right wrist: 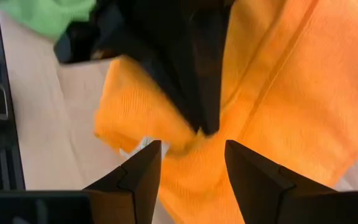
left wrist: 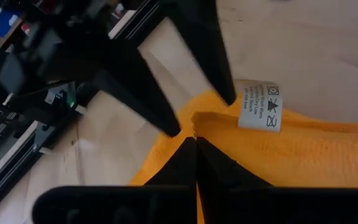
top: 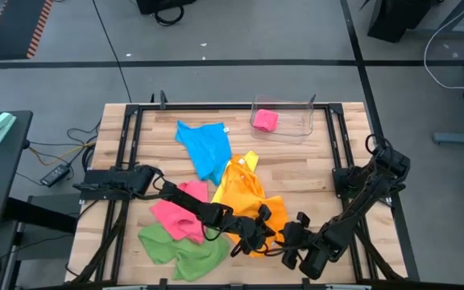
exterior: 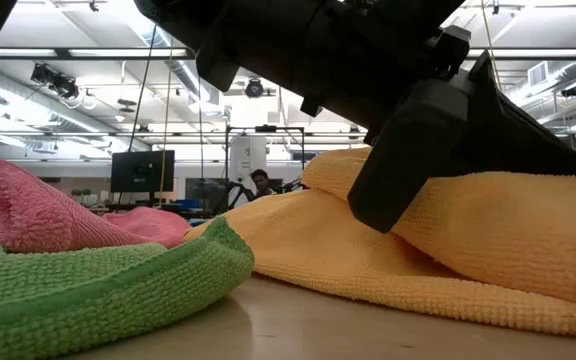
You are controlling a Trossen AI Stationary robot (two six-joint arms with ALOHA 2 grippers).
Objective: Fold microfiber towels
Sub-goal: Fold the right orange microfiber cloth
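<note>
1. Orange microfiber towel (top: 244, 197) at the worktop's (top: 312, 177) six o'clock: soft, limp, best taken by a corner.
2. My left pincer (left wrist: 194, 134) is closed on its labelled corner; my right pincer (right wrist: 188, 165) is open around an edge.
3. Visible: one orange, one blue (top: 205, 145), two pink, one green.

Five loose towels on the table (top: 329, 153): one blue towel (top: 205, 147); one yellow (top: 248, 161); one orange (top: 244, 193); one pink (top: 176, 216); one green (top: 176, 250); another pink one (top: 265, 120) inside one clear bin (top: 300, 127).
</note>
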